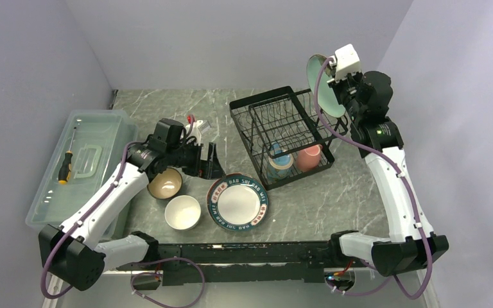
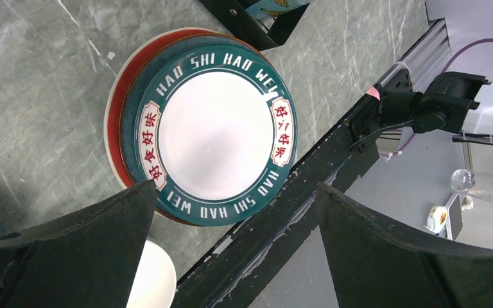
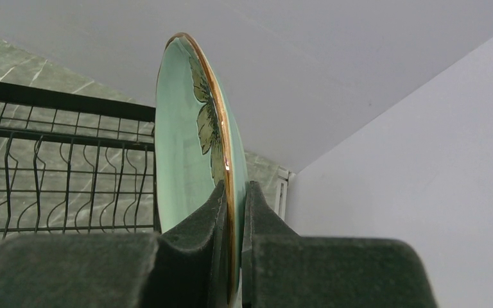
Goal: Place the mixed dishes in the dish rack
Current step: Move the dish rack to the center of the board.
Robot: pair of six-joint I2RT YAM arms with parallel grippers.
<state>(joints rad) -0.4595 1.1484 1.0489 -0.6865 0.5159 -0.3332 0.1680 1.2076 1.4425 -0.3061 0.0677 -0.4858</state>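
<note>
Above the far right corner of the dish rack (image 1: 281,128), the right hand (image 1: 332,77) pinches the mint-green plate (image 1: 324,86) by its rim. Plate stands on edge, raised clear of the wires. Left hand (image 2: 234,189) spread wide, empty, over the lettered plate (image 2: 215,135), which lies on a red plate (image 2: 114,115) on the worktop (image 1: 334,205). Pink mug (image 1: 309,156) and blue mug (image 1: 280,160) sit in the rack's front basket. White bowl (image 1: 183,212) and brown bowl (image 1: 165,184) on the worktop.

Risks: the grip takes only a narrow bit of glazed rim, so the plate could pivot or slip on the way down. If it misses a divider slot, it would strike wire and topple.
</note>
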